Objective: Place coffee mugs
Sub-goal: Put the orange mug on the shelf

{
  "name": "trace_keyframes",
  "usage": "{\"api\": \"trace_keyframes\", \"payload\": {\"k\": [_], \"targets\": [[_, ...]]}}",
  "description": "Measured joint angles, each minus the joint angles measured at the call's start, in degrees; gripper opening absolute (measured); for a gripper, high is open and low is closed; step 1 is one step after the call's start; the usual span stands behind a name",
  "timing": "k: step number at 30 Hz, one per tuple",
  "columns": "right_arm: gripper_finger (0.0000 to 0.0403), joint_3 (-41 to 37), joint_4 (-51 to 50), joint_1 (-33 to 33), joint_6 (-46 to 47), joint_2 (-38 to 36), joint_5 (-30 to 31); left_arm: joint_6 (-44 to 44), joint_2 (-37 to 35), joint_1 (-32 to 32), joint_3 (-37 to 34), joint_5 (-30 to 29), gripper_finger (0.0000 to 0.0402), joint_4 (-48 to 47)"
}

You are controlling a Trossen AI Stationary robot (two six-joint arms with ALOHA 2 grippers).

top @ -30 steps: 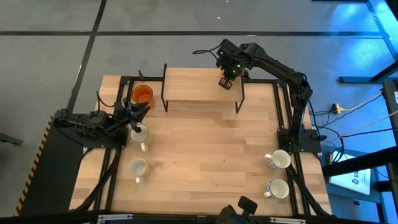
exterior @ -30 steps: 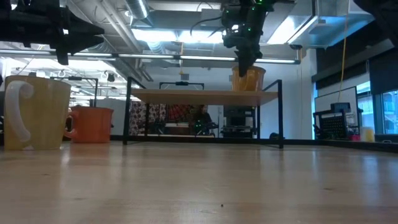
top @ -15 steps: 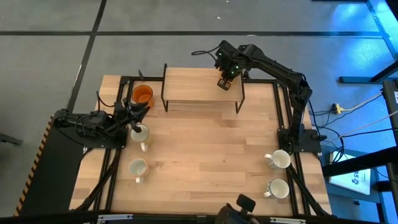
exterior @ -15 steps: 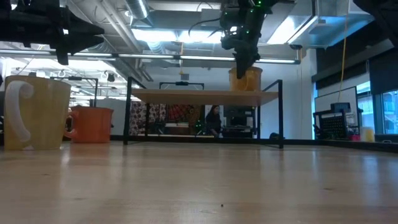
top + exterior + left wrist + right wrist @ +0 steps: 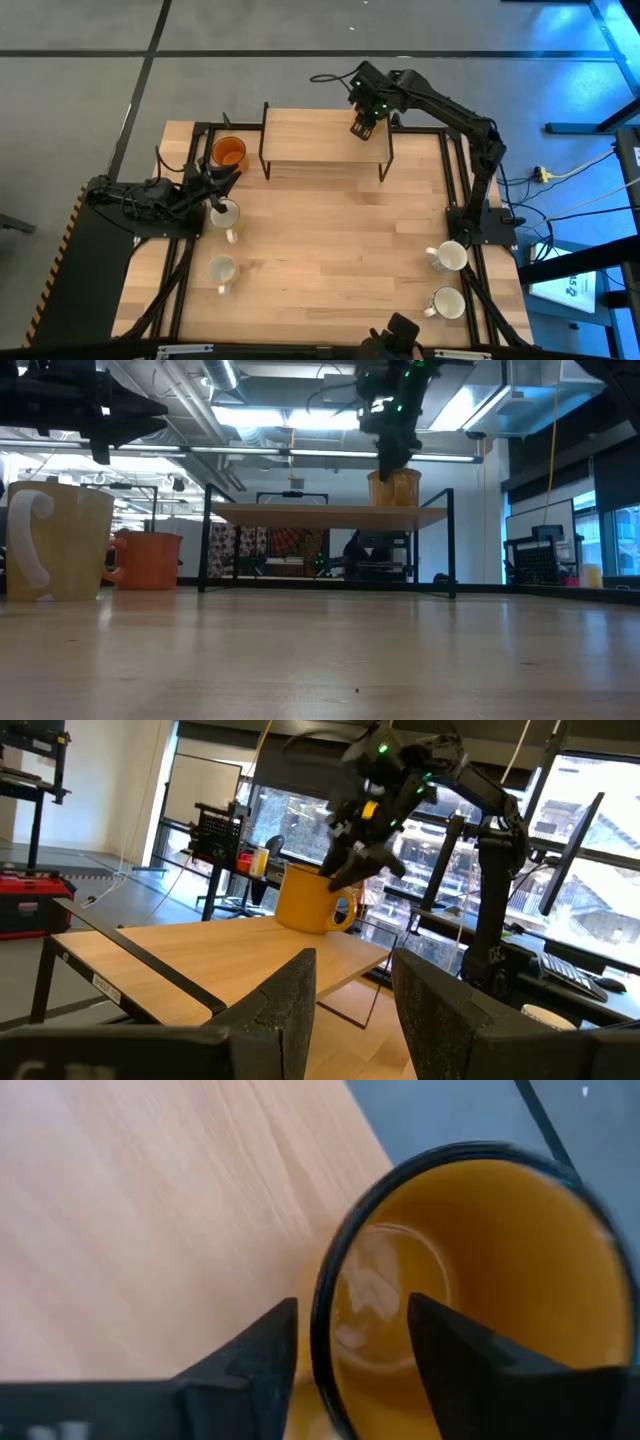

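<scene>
**Setting the amber mug on the shelf**

Your right gripper [image 5: 361, 129] is letting go of the amber mug's rim, one finger inside the bowl and one outside, at the right rear corner of the shelf [image 5: 320, 137]. In the low view the base looks down on the board, so keep easing the fingers apart and lift straight up, clear of the rim. The mug stands upright, mouth up, and its handle points toward the front edge. Your left gripper [image 5: 222, 191] waits, fingers parted, over a white mug [image 5: 227, 214] near the orange mug [image 5: 229, 152].

I am looking into a lab or workshop hall: exposed ceiling pipes [image 5: 215, 385] and strip lights [image 5: 300, 415] are showing, equipment racks [image 5: 535, 555] are standing beyond my counter [image 5: 330, 240].
</scene>
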Motion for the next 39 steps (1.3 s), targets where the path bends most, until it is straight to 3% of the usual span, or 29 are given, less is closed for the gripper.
{"api": "trace_keyframes", "payload": {"k": [5,8,13,21,30,39], "targets": [[0.0202,0.0,1.3,2.6,2.7,-5.8,-0.7,-0.1,0.0,0.0,0.0,-0.8,0.0128,0.1],[0.0200,-0.1,3.1,6.4,4.4,-10.2,-4.6,0.1,0.0,0.0,0.3,-0.9,0.0128,1.1],[0.0194,-10.7,14.5,15.6,4.5,-18.6,-9.0,2.0,3.3,0.0,5.7,-0.1,0.0126,-3.7],[0.0193,-37.3,39.4,25.7,14.1,-31.0,-7.8,-2.2,18.4,0.0,20.1,0.4,0.0125,-19.0],[0.0192,-46.4,39.7,30.2,17.3,-37.9,-4.8,-18.4,37.0,4.2,39.3,1.0,0.0125,-44.8],[0.0192,-49.6,34.3,32.7,16.2,-39.5,-4.9,-34.1,48.0,20.4,52.2,20.4,0.0125,-70.3]]}}
